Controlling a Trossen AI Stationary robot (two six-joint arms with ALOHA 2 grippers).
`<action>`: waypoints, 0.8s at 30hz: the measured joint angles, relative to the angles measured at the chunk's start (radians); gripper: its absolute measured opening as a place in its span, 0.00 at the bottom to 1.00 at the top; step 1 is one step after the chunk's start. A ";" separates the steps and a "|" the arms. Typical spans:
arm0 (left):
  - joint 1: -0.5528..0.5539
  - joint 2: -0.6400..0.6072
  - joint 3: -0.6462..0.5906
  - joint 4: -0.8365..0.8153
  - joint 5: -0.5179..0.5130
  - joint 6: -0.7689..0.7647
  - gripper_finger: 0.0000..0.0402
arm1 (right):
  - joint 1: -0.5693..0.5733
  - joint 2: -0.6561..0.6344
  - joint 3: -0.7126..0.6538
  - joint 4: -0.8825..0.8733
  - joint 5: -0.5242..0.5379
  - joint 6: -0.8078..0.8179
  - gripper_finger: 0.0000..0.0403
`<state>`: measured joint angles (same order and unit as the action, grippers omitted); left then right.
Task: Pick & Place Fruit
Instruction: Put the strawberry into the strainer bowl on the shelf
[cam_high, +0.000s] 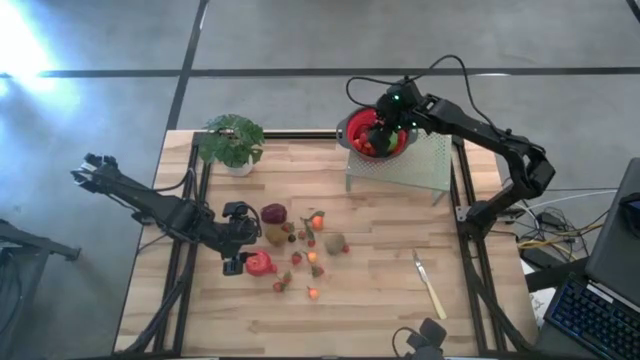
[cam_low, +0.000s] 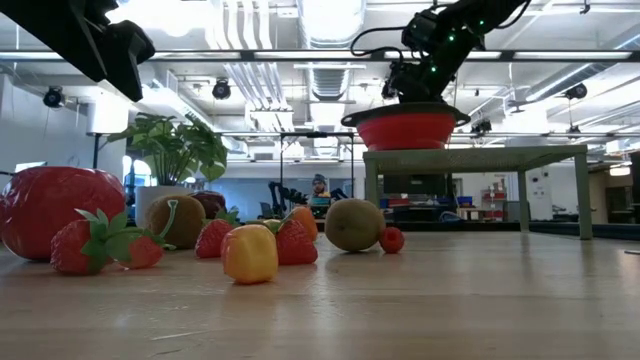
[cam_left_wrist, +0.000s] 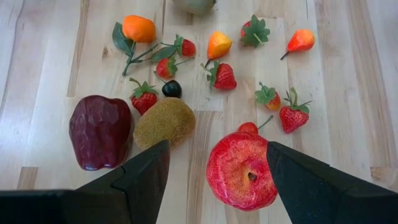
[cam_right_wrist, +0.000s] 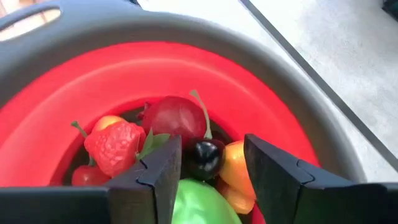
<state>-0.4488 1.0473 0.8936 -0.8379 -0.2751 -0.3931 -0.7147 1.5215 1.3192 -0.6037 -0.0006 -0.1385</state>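
Several toy fruits lie loose on the wooden table: a magenta-red fist-sized one (cam_left_wrist: 241, 169), a dark maroon one (cam_left_wrist: 99, 130), a brown kiwi (cam_left_wrist: 165, 121), strawberries and small orange ones. My left gripper (cam_left_wrist: 216, 149) hangs open above the table, its fingers on either side of the magenta-red fruit (cam_high: 260, 263) and clear of it. A red bowl (cam_right_wrist: 261, 93) with a grey rim holds several fruits. My right gripper (cam_right_wrist: 210, 146) stands open over the bowl (cam_high: 377, 135). A green fruit (cam_right_wrist: 199, 208) shows low between its fingers. My right gripper slants down into the bowl from above, with the green fruit between its two fingers. A gap shows beside one finger, and the other finger (cam_right_wrist: 158, 180) covers the fruit's edge. Whether it touches the fruit I cannot tell.
The bowl stands on a pale raised rack (cam_high: 405, 165) at the table's far right. A potted plant (cam_high: 232, 142) stands at the far left, and a pale-handled knife (cam_high: 430, 285) lies near the right front. Bare wood lies between the fruit and the knife.
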 joint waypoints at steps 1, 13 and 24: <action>0.000 0.000 0.000 0.000 0.000 0.000 0.68 | 0.000 0.000 0.005 0.000 0.000 0.004 0.44; 0.000 0.000 0.000 0.000 0.000 0.000 0.68 | 0.126 -0.030 0.108 -0.082 -0.001 0.027 0.42; 0.000 0.000 0.000 0.000 0.000 0.000 0.68 | 0.407 -0.036 0.093 -0.092 0.000 0.083 0.31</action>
<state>-0.4488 1.0473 0.8936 -0.8379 -0.2752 -0.3931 -0.3080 1.4859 1.4121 -0.6953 -0.0010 -0.0553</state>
